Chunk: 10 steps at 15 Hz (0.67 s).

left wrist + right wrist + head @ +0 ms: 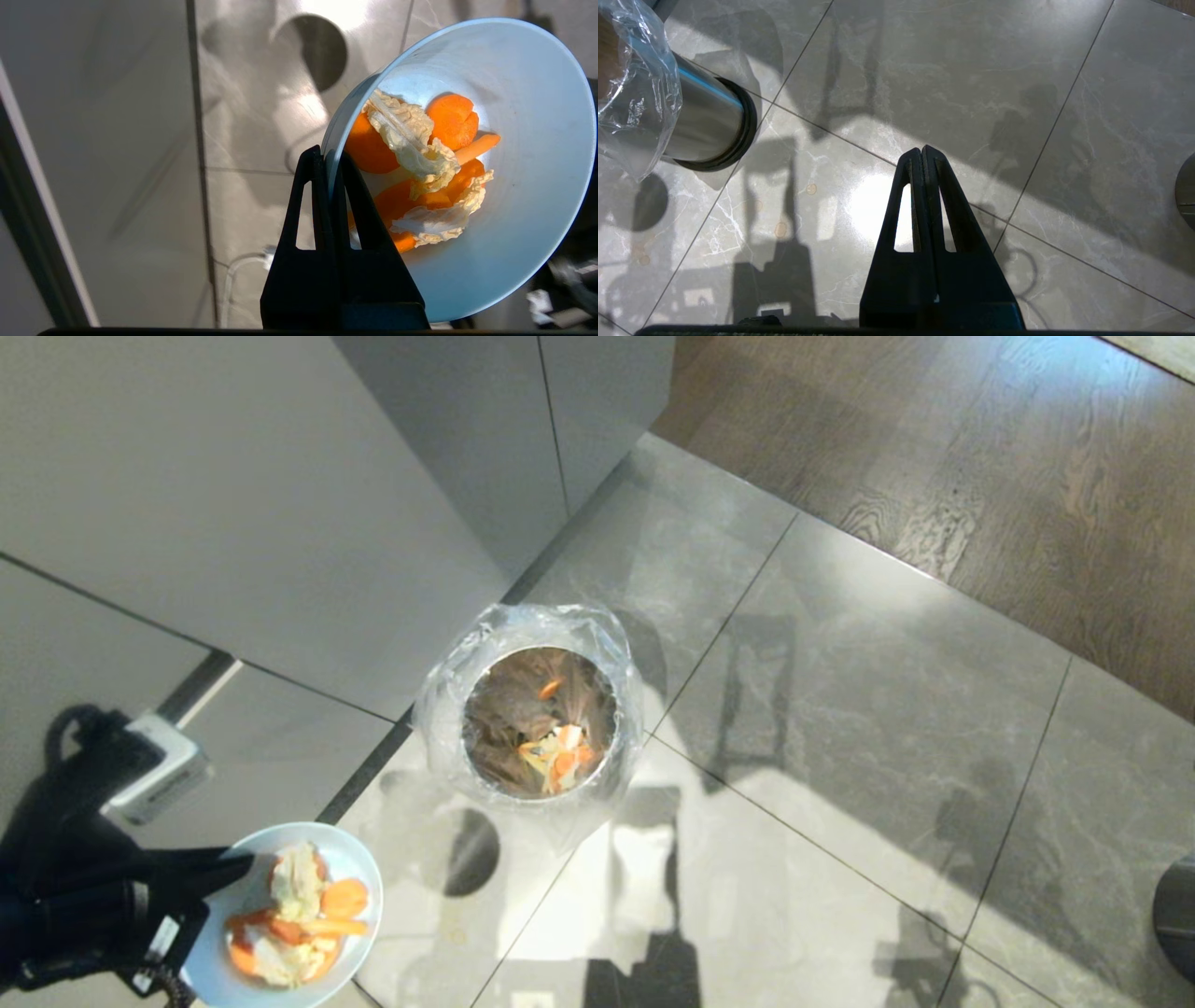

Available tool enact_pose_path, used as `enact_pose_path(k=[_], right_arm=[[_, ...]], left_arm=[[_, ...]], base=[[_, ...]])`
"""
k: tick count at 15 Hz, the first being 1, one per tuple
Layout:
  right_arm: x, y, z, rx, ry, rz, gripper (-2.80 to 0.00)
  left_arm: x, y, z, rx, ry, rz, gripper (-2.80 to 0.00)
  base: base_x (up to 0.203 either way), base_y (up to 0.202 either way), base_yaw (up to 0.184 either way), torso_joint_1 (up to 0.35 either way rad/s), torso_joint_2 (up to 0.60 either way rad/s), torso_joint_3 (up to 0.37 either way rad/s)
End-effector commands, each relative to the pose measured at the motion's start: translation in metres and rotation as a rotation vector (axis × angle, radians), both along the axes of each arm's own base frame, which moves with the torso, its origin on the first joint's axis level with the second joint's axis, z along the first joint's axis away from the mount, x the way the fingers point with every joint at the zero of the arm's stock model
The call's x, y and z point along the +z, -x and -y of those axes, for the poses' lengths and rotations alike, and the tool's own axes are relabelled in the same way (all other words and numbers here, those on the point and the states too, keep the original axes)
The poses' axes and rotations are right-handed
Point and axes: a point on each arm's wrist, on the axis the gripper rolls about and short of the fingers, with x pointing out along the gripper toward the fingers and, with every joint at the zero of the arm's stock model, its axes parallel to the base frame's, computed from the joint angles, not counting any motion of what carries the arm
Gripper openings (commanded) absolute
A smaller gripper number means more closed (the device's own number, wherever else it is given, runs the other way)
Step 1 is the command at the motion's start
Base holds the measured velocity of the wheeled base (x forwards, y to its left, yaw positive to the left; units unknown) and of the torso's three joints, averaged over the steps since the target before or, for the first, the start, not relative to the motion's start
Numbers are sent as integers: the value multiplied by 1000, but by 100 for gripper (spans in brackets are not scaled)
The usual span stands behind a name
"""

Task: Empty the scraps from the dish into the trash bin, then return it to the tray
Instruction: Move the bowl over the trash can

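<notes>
We're pinching the dish [514,140] rim with left gripper [331,163] fingers, scraps [420,177] inside, at 8 o'clock from the trash bin [532,723]; right gripper [922,156] fingers pressed together.

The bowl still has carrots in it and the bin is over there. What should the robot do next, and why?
Probably carry the dish over the trash bin before tipping it. The left pincer pinches the dish's rim, and the scraps are still inside. In the head view the dish sits off to the side of the bin's open mouth, so tipping now would likely drop food on the floor.
</notes>
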Motion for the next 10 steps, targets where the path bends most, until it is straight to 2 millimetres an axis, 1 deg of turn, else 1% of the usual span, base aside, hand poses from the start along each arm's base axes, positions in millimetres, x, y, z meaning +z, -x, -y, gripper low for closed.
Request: enact_pose_path(k=[1, 2, 5, 7, 8, 10], right_arm=[[0, 0, 0, -1, -1, 1, -280], [0, 0, 0, -1, -1, -1, -280], [0, 0, 0, -1, -1, 1, -280], [0, 0, 0, -1, -1, -1, -280], [0, 0, 0, -1, -1, -1, -280], [0, 0, 0, -1, -1, 0, -280]], left_arm=[[-8, -24, 4, -44, -58, -28, -280], [-7, -29, 6, -62, -68, -22, -280], [1, -43, 20, -128, -66, -6, -280], [13, -55, 34, -174, -61, 29, -280], [17, -65, 41, -196, -65, 37, -280], [16, -79, 60, -245, -81, 53, -280]], base=[[0, 0, 0, 0, 0, 0], [0, 0, 0, 0, 0, 0], [0, 0, 0, 0, 0, 0], [0, 0, 0, 0, 0, 0], [0, 0, 0, 0, 0, 0], [0, 0, 0, 0, 0, 0]])
